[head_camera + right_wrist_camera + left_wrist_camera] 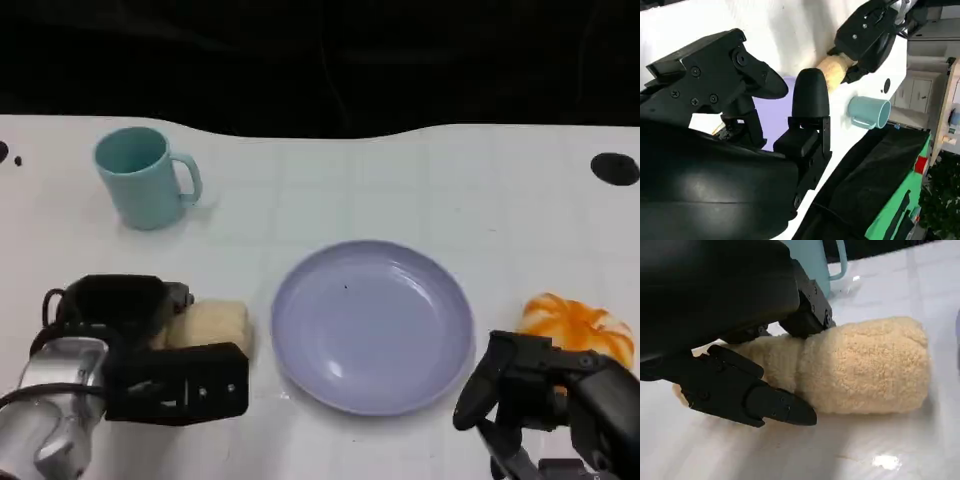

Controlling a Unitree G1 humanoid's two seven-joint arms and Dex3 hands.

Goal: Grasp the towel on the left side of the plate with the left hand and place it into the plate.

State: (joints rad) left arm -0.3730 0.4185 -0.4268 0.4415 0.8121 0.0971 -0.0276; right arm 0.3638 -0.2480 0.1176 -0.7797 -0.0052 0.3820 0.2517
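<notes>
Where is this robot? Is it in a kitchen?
Probably a lab or test room, not a kitchen. The white table holds a staged set: plate, mug, towel. The right wrist view shows cabinets and black cloth behind.

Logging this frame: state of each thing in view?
towel: rolled, lying on the table, left of the plate
left hand: fingers around the towel's end
plate: empty
mug: upright, handle toward the plate side
right hand: holds nothing, fingers apart
orange thing: beside the right hand
</notes>
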